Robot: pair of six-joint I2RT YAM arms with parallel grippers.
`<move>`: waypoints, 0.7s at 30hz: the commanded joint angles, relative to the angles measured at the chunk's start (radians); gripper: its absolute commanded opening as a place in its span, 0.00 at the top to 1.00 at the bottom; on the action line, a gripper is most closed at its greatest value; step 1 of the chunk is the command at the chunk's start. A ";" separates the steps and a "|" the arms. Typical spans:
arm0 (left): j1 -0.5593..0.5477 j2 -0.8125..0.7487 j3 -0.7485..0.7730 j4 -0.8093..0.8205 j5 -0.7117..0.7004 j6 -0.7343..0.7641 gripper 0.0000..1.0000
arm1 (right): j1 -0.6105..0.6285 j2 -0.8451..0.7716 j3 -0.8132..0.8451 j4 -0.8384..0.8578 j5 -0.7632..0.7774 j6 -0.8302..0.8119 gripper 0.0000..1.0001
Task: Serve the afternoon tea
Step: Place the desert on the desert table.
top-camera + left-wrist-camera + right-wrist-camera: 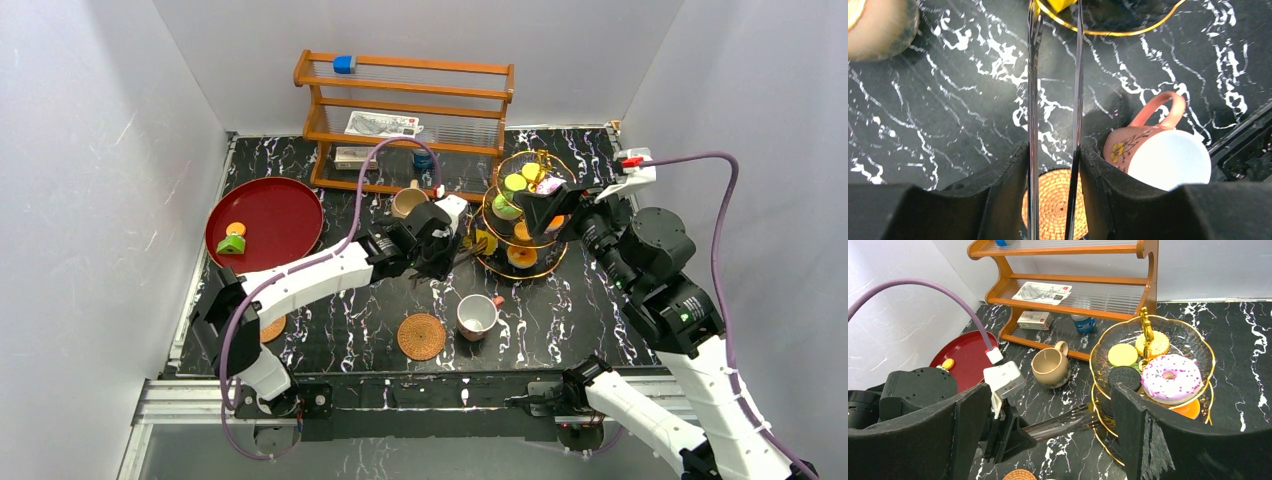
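My left gripper is shut on metal tongs. The tong tips reach the bottom tier of the gold-rimmed glass stand with a yellow toy piece between them. The stand holds a pink donut, a green macaron, a dark cookie and a yellow cookie. My right gripper is open and empty, hovering over the stand. The tan mug stands behind the left gripper. The white red-handled cup stands beside one woven coaster. A second coaster is partly hidden under the left arm.
A red tray at the left holds an orange toy and a green toy. The wooden rack with boxes and a can stands along the back wall. White walls close in the left, back and right sides.
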 commanded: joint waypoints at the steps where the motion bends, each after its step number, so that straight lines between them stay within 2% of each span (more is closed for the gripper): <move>1: -0.005 -0.097 -0.038 -0.043 -0.092 -0.030 0.61 | 0.004 0.017 0.037 0.059 -0.011 -0.004 0.01; 10: -0.005 -0.187 -0.022 -0.120 -0.277 0.004 0.61 | 0.003 0.029 0.040 0.055 -0.011 -0.003 0.01; 16: 0.000 -0.220 0.004 -0.169 -0.481 0.039 0.53 | 0.002 0.037 0.053 0.037 -0.009 -0.004 0.01; 21: 0.037 -0.213 0.033 -0.192 -0.567 0.055 0.51 | 0.003 0.036 0.041 0.043 -0.015 -0.003 0.01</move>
